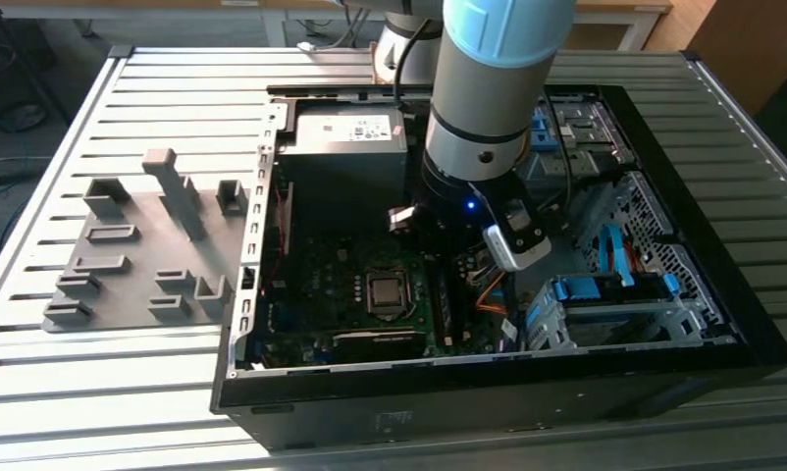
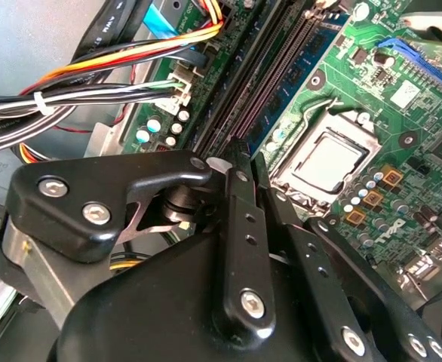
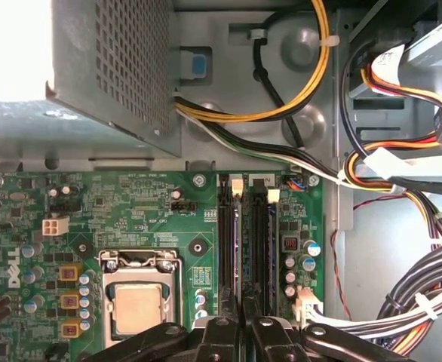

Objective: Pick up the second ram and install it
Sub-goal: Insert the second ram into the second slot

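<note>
Jaws drawn narrow, the gripper (image 3: 244,332) pinches what I judge is the second ram (image 3: 245,298) edge-up over the memory slots (image 3: 247,234) beside the CPU socket (image 3: 138,298), lined up for seating.

Daylight falls bright on the slatted surface (image 1: 131,88); the case (image 1: 708,324) interior lies shadowed. In the first wrist view, glare whitens the power supply (image 3: 25,60) beyond the pincer (image 3: 244,332).
</note>
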`<action>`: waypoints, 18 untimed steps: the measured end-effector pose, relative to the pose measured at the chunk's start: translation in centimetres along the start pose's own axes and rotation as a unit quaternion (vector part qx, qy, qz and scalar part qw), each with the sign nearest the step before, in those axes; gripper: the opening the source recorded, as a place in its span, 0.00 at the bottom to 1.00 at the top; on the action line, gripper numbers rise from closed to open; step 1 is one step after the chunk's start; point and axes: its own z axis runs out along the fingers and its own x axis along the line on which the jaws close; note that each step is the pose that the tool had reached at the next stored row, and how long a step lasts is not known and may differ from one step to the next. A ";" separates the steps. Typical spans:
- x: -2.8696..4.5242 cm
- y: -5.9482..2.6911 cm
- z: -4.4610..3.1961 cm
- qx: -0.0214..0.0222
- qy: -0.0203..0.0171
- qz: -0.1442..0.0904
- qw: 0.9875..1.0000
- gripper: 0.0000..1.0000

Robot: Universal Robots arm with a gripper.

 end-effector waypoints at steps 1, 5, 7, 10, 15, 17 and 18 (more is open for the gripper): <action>0.00 0.00 0.01 0.000 0.000 -0.002 1.000 0.14; 0.00 -0.06 0.07 0.000 0.000 -0.008 1.000 0.14; -0.01 -0.07 0.23 0.000 0.000 -0.008 1.000 0.14; -0.01 -0.08 0.37 -0.001 0.000 -0.008 1.000 0.14; -0.01 -0.08 0.68 -0.002 0.000 -0.008 1.000 0.14; -0.01 -0.08 0.81 -0.003 0.000 -0.008 1.000 0.14; -0.01 -0.08 0.86 -0.003 0.000 -0.008 1.000 0.14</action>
